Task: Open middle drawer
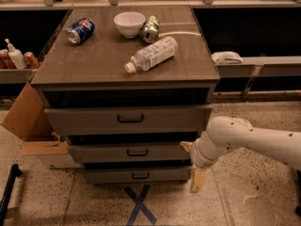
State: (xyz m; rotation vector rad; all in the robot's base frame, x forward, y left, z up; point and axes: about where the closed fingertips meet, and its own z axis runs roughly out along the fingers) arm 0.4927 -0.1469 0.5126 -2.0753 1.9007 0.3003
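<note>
The middle drawer (103,153) is the second of three in the grey-brown cabinet, with a small black bar handle (137,152) at its centre. Above it is the taller top drawer (84,120) with a wider handle. Below it is the lowest drawer (108,175). My gripper (193,163) is at the end of the white arm (254,138), which reaches in from the right. It sits low beside the cabinet's right front corner, level with the middle drawer's right end and well right of the handle. It holds nothing that I can see.
On the cabinet top (94,65) are a blue soda can (80,30), a white bowl (129,23), a green can (151,28) and a plastic bottle (150,54) lying down. A cardboard box (28,121) stands to the left. A blue X (140,205) marks the floor.
</note>
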